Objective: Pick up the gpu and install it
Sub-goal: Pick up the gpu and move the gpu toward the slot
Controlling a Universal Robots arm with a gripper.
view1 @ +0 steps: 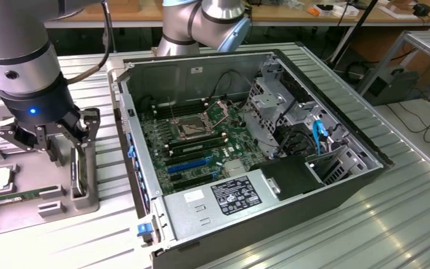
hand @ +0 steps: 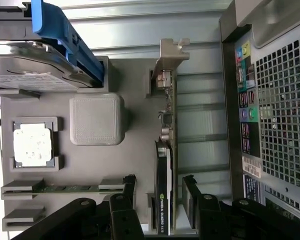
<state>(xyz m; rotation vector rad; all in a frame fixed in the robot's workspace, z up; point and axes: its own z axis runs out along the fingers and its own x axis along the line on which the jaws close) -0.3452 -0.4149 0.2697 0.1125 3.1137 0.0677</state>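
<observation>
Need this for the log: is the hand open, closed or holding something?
Hand: open, astride the thin green circuit-board card with silver bracket, not gripping it.

I read the gpu as a green board with a glossy black face and a bare silver metal bracket. The tray under it looks like matt grey plastic, finely grained. Beside the tray, the computer case is dull perforated sheet metal; beneath the tray, the table is ribbed, shiny metal. My gripper is matt black.
</observation>
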